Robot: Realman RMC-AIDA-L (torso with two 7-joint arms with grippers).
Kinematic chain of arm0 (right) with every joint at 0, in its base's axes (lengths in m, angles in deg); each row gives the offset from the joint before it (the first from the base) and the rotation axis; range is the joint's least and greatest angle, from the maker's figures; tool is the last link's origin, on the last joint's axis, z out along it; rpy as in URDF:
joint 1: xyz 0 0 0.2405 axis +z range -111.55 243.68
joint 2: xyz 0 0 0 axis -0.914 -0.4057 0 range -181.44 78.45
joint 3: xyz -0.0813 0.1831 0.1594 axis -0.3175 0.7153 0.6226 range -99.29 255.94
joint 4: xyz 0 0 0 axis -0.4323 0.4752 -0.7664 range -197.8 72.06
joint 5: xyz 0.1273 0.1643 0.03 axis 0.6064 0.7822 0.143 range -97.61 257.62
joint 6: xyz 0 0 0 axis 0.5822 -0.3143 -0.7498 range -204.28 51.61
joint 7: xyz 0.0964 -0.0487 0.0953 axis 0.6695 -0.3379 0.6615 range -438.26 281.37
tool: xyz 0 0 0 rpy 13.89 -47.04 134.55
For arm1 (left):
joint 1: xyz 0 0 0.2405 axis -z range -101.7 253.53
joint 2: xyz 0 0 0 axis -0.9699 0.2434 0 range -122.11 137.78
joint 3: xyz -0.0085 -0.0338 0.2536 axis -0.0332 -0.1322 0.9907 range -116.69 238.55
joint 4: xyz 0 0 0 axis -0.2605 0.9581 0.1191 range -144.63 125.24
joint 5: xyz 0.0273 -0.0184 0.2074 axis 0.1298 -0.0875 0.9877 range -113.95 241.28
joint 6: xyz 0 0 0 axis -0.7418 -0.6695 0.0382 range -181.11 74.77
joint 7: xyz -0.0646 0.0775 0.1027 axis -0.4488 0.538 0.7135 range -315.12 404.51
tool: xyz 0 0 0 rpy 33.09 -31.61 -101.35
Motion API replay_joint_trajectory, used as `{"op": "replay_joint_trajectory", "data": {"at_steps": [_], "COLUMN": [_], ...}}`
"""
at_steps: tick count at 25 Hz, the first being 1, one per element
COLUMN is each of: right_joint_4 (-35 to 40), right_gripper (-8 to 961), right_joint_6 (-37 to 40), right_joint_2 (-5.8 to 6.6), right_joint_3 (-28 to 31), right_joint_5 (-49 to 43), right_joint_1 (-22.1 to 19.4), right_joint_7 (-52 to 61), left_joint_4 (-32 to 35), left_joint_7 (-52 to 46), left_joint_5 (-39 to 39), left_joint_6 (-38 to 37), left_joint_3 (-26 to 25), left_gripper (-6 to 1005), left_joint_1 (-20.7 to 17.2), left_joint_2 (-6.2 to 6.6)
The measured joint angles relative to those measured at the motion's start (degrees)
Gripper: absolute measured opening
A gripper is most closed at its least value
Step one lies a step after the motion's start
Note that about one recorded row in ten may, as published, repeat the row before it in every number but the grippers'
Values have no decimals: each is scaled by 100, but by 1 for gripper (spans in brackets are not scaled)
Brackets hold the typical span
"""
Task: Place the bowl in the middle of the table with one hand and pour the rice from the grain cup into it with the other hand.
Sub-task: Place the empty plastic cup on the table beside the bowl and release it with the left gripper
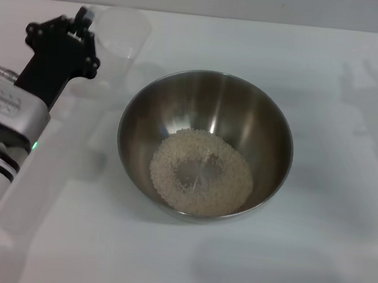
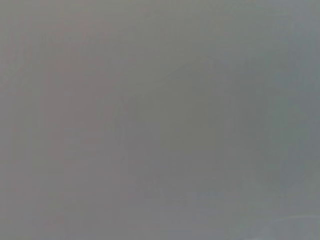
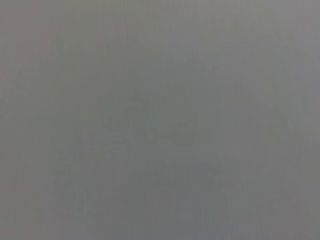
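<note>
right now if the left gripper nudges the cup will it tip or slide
Neither: the left gripper is holding the cup in the air. The cup looks like thin clear plastic and seems empty, since the rice lies in the bowl. It is held above the table by the left gripper, so it has nothing to tip or slide on.

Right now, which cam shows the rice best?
Head view. The rice lies as a loose ring in the bottom of the bowl, fully visible from above. Both wrist views are blank grey and show none of it.
</note>
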Motion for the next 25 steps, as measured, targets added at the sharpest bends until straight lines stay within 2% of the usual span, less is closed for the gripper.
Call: {"op": "replay_joint_trajectory", "data": {"at_steps": [8,15,25], "right_joint_4": [5,6,5], "right_gripper": [414,415,415], "right_joint_6": [23,35,41], "right_joint_2": [-7,-14,-15], "right_joint_3": [-6,-6,-7], "right_joint_5": [-6,-9,-9], "right_joint_1": [-40,-53,-64], "right_joint_7": [0,0,0], "left_joint_4": [338,449,449], "left_joint_7": [-1164,-1288,-1295], "left_joint_5": [-307,-321,-370], "left_joint_6": [934,1231,1258], "left_joint_3": [-96,-172,-144], "left_gripper": [159,172,192], "left_joint_1": [152,152,115], "left_joint_2": [5,0,-3]}}
